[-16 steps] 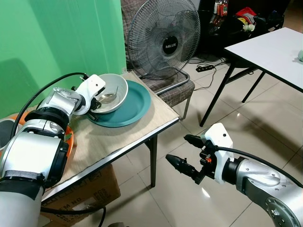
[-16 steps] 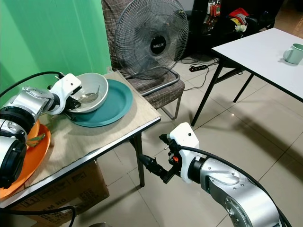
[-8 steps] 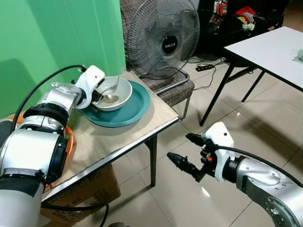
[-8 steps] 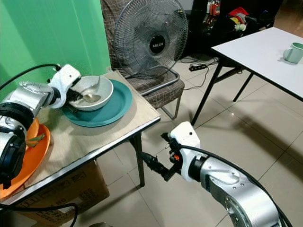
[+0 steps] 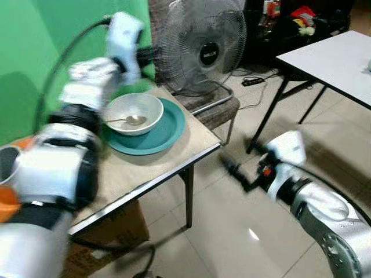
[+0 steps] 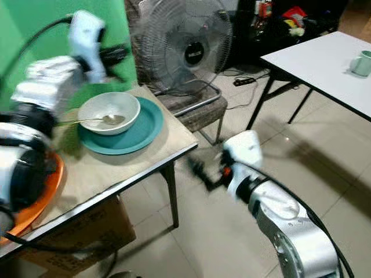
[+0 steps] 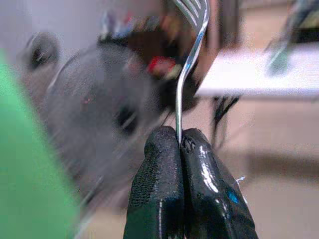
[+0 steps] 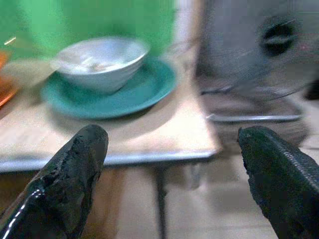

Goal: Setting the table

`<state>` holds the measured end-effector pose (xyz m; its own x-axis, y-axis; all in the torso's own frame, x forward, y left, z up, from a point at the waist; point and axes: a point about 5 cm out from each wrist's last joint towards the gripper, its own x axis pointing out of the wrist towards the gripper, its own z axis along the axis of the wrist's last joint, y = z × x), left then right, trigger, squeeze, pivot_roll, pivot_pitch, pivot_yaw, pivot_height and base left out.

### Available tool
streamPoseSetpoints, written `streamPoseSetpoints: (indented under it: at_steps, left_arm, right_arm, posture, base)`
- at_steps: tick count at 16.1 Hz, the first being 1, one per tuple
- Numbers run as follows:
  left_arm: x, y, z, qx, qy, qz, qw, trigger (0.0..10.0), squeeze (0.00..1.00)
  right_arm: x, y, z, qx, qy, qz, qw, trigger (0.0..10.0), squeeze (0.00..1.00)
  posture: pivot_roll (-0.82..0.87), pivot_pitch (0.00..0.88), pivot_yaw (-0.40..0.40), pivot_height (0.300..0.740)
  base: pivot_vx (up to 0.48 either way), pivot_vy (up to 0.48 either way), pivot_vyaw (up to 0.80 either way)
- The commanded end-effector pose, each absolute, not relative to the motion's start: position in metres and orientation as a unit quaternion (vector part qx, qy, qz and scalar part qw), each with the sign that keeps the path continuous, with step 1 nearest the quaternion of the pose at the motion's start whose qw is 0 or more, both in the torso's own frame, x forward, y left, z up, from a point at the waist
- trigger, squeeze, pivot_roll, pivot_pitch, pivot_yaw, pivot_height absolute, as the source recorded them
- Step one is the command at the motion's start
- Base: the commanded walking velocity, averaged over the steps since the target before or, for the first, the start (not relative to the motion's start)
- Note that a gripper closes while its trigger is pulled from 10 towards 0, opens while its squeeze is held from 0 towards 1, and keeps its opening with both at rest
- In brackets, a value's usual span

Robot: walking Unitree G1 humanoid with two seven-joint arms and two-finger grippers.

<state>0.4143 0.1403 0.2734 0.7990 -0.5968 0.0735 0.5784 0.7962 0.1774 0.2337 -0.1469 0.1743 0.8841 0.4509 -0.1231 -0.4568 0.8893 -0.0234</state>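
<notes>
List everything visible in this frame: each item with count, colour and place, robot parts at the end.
Bowl: 1, white, on the teal plate.
Spoon: 1, silver, lying in the bowl, handle over its rim.
Teal plate: 1, teal, on the wooden table.
Wooden table: 1, light wood, against the green wall.
Orange plate: 1, orange, on the table's near left end.
Fan: 1, grey, behind the table on a chair.
White table: 1, white with black legs, far right.
Mug: 1, pale green, on the white table.
Fork: 1, silver, in the left gripper.
Left gripper: raised above the bowl, shut on the fork.
Right gripper: low beside the wooden table, open.
</notes>
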Motion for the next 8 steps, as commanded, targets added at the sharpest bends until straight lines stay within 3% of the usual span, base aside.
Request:
streamPoseSetpoints:
  at_steps: [1,5,8]
  left_arm:
    - [0.409,0.129,0.272,0.035,-0.09,-0.327,0.94,0.0,0.0]
    - [0.363,0.086,0.23,0.008,-0.142,-0.3,0.943,0.0,0.0]
    - [0.34,0.091,0.204,-0.016,-0.122,-0.26,0.958,0.0,0.0]
  right_arm:
    - [0.235,-0.157,0.177,-0.028,0.035,0.183,0.982,10.0,0.0]
    - [0.223,-0.163,0.171,0.016,0.016,0.105,0.994,10.0,0.0]
    - [0.218,-0.164,0.166,0.025,0.013,0.054,0.998,10.0,0.0]
  posture:
    - [-0.08,0.0,0.048,0.74]
    - [-0.09,0.0,0.039,0.74]
    - [-0.09,0.0,0.036,0.74]
  base:
    - [0.0,0.0,0.0]
    - [0.0,0.0,0.0]
    - [0.0,0.0,0.0]
